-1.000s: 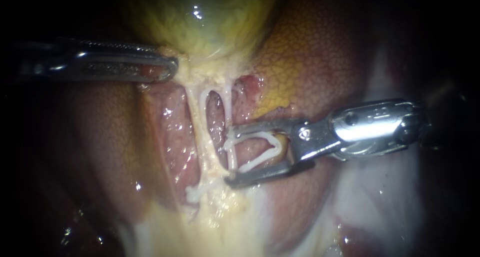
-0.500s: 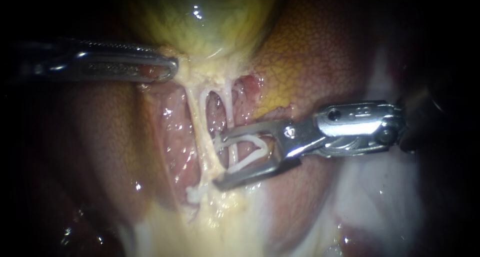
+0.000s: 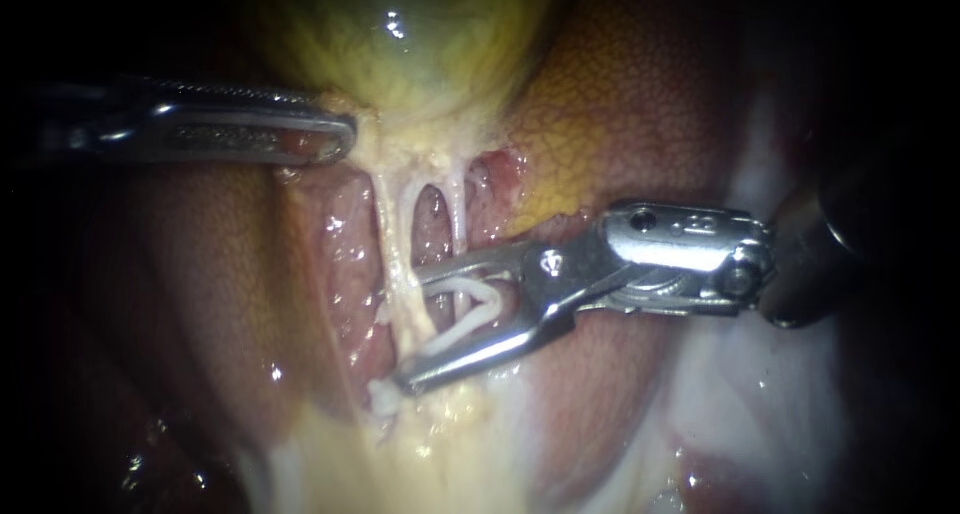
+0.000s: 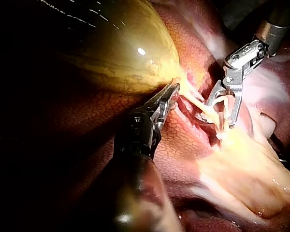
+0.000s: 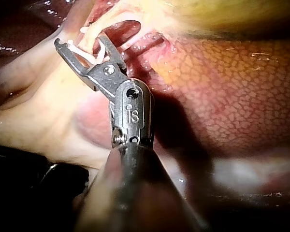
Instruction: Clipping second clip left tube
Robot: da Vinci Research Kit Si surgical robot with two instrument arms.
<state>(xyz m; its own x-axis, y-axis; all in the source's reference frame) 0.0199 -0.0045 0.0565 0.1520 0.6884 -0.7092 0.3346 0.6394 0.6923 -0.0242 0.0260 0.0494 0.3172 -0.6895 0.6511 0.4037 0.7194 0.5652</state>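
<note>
Our right instrument [image 3: 408, 329] reached the left tube [image 3: 392, 234], end effector spread wide with a white clip [image 3: 462, 326] seated between its jaws, our left instrument [image 3: 335, 139] clamped on the gallbladder [image 3: 420, 44] base.

A narrow window stood open between the left tube [image 3: 394, 236] and right tube [image 3: 458, 212], walled above by the gallbladder [image 3: 420, 44], flanked by the left instrument [image 3: 348, 136] clamped at its neck, and blocked below by the right instrument [image 3: 405, 328], its jaws holding a clip [image 3: 462, 329].
</note>
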